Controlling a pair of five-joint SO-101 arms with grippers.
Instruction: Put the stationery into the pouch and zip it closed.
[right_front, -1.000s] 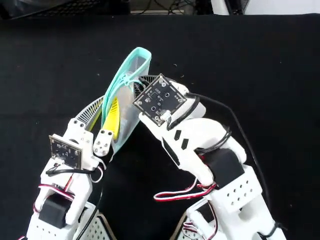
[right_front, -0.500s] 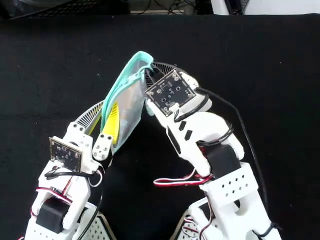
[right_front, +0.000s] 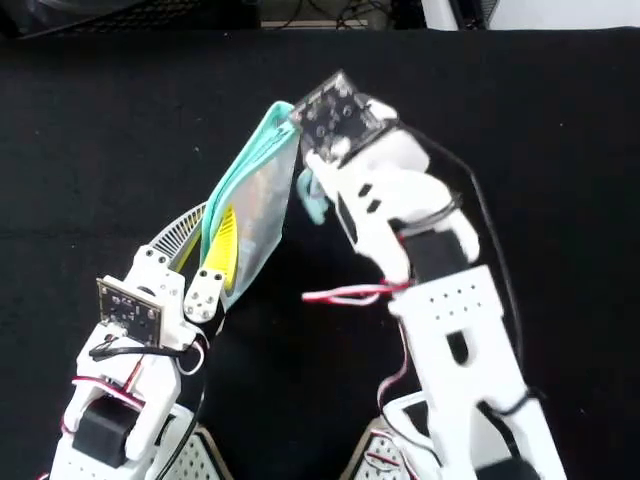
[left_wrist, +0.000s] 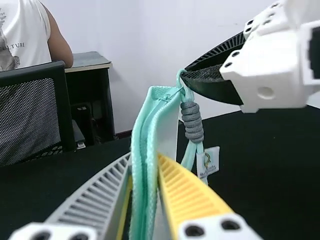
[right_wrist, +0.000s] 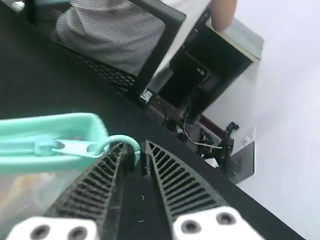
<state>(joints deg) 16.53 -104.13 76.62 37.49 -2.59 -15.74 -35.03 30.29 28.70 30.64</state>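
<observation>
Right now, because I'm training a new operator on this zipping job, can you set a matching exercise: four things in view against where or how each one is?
Things:
1. pouch
2. zip pull
3. grey cord
4. table

States:
A. dangling by the pouch's far end
B. black, underneath everything
C. clamped in the left gripper, between its yellow and grey fingers
D. held by its loop in the right gripper, between black fingers

Pairs: 1-C, 2-D, 3-A, 4-B
</observation>
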